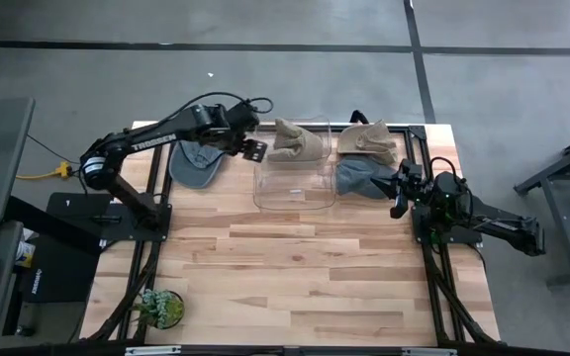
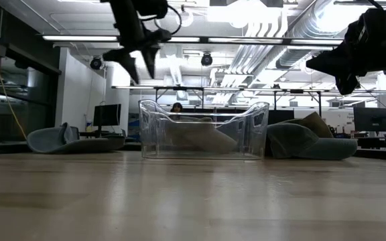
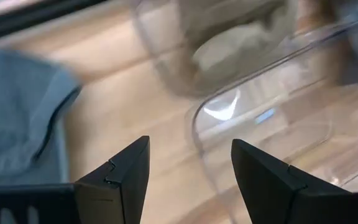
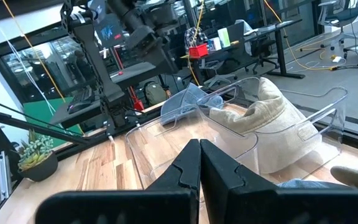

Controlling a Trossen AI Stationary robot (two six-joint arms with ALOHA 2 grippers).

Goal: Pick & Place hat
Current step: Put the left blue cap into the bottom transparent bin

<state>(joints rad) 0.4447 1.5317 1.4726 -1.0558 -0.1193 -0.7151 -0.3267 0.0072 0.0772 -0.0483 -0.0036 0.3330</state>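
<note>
- Clear plastic bin [image 1: 295, 178] sits at the table's far edge, with bare wood [image 1: 305, 277] in front.
- Tan hat [image 1: 298, 141] lies crumpled in the bin's far end.
- Left gripper [image 1: 255, 149] hovers at the bin's left rim, fingers apart, empty.
- Right gripper [image 1: 400, 190] hangs closed, empty, beside a grey hat [image 1: 362, 178].
</note>
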